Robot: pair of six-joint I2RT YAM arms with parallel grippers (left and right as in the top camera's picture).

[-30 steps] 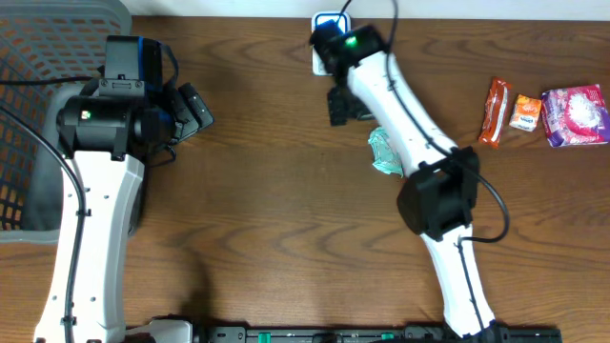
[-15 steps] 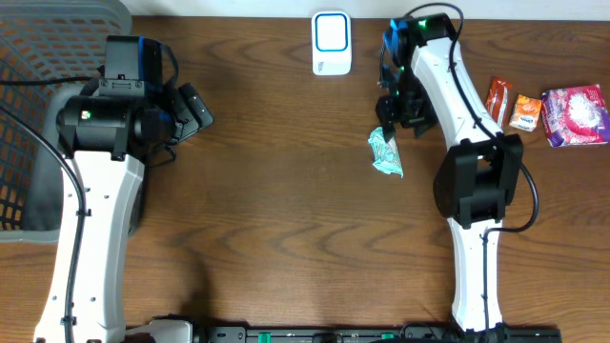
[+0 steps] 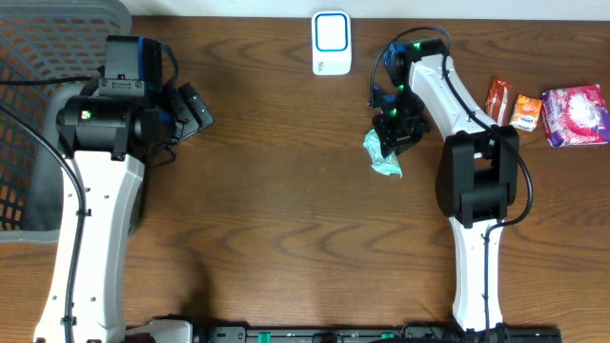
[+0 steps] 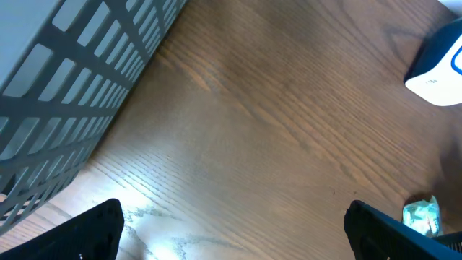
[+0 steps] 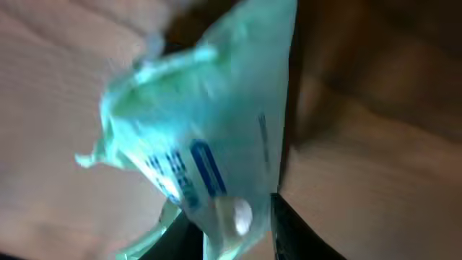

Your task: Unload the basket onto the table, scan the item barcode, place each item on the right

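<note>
Right wrist view: right gripper (image 5: 227,237) looks clamped on the crinkly teal plastic packet (image 5: 202,137) at its edge, short of the white-and-blue scanner box (image 3: 332,43). Left gripper (image 3: 193,108) gapes wide. Risk: the thin pinch slips, or the film folds over the barcode.

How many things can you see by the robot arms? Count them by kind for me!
Snack packets: 4 (green packet, red packet, orange packet, pink packet)
Scanner: 1
Basket: 1
Total: 6
</note>
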